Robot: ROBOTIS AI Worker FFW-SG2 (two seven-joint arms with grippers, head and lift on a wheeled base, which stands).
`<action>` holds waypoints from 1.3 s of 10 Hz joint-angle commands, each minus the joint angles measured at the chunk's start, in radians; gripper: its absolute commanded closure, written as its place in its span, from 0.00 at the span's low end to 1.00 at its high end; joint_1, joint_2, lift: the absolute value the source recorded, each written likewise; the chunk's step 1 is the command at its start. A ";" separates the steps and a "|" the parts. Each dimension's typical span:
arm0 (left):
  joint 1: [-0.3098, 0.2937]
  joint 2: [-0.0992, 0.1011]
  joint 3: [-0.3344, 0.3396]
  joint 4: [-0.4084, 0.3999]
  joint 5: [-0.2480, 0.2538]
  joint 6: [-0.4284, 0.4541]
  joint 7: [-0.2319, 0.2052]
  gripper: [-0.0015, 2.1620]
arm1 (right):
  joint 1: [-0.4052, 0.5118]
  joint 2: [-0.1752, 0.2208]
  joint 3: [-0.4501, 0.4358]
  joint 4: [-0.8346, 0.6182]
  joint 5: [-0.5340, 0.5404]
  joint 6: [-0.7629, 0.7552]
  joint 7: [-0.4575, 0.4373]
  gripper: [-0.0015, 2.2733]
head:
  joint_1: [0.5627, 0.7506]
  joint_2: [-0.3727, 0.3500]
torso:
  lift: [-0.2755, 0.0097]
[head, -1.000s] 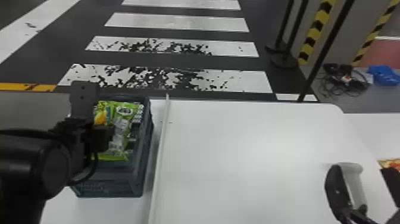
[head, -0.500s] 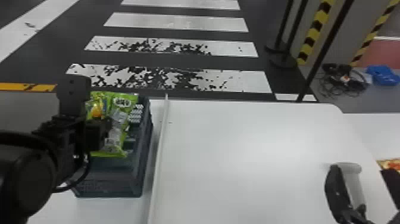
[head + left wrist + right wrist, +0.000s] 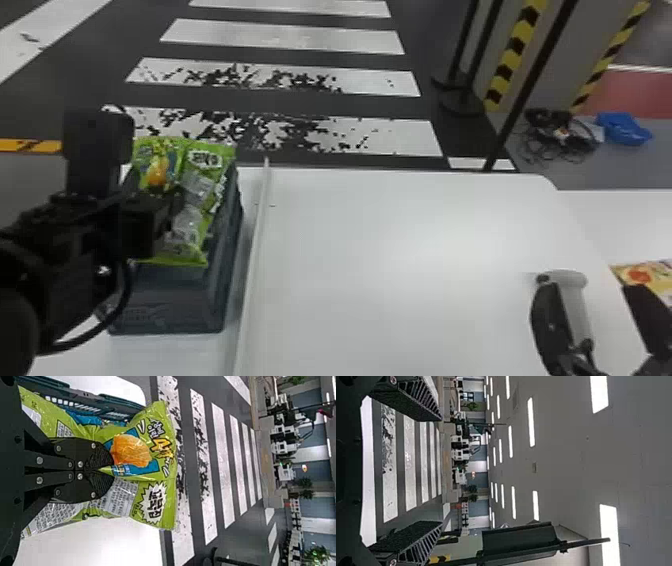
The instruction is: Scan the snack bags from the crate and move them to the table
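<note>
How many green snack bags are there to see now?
1. The green snack bag is pinched between the fingers of the left gripper, at the crate. More may be hidden inside the crate.

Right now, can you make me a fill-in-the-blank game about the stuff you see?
The snack bag in the left end effector is mostly the colour ____.
The crate stands on the robot's ____ side of the white table.
The right end effector is not shut but ____.
On the floor, the crumpled bundle beside the tangled cables is coloured ____.

Missing words: green; left; open; blue.
</note>
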 commanded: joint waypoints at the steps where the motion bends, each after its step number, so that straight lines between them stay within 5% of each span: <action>1: 0.003 -0.001 -0.025 -0.034 0.006 0.007 -0.002 0.80 | 0.006 0.008 0.000 -0.001 0.002 -0.010 0.000 0.03 | 0.70 0.39 | 0.63; 4: -0.025 -0.018 -0.117 -0.009 -0.002 0.001 -0.009 0.80 | 0.029 0.014 -0.003 -0.001 0.002 -0.062 0.000 0.03 | 0.70 0.33 | 0.63; 9: -0.095 -0.082 -0.361 0.161 -0.074 -0.036 -0.025 0.80 | 0.052 0.022 -0.032 0.008 -0.003 -0.099 0.000 0.03 | 0.70 0.08 | 0.63; 13: -0.086 -0.082 -0.512 0.282 -0.085 -0.171 -0.026 0.80 | 0.049 0.022 -0.033 0.022 -0.001 -0.099 0.000 0.03 | 0.70 0.03 | 0.63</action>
